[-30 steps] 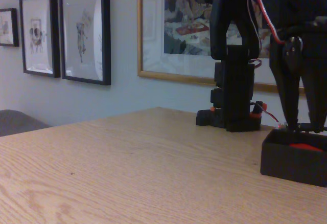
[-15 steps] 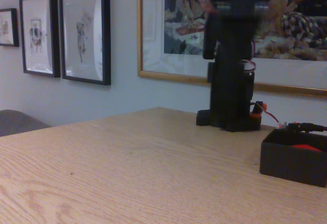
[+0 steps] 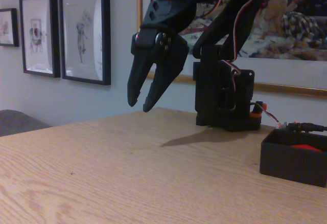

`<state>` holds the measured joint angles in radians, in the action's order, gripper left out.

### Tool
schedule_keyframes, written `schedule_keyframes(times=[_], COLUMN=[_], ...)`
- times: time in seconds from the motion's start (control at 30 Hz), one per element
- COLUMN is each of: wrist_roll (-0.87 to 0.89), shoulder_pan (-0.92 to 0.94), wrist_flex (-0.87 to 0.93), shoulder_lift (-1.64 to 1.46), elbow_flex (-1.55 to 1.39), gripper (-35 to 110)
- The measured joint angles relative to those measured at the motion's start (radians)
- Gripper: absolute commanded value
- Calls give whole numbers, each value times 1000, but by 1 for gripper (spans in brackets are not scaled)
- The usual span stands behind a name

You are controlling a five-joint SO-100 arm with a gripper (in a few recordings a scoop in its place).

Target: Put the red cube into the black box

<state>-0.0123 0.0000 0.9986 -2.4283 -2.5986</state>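
Note:
The black box (image 3: 292,161) sits on the wooden table at the right edge of the fixed view. A sliver of the red cube (image 3: 306,147) shows above its near wall, lying inside it. My black gripper (image 3: 140,103) hangs well to the left of the box, above the table's far part, fingers pointing down. Its jaws stand slightly apart with nothing between them.
The arm's black base (image 3: 225,98) stands at the table's back, just left of the box, with wires running to it. The wooden table (image 3: 127,173) stretches wide to the left and front. Framed pictures hang on the wall behind.
The arm has swung from over the box to the left; the gripper now hangs open over the table's middle. The cube stays in the box.

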Motion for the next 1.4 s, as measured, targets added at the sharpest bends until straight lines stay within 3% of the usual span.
schedule_keyframes(times=[0.47, 1.4], wrist_roll=[-48, -11], shoulder_pan=[-46, -14], wrist_flex=[57, 9], shoulder_lift=[-413, -373], elbow_flex=[-193, -245], gripper=[6, 4])
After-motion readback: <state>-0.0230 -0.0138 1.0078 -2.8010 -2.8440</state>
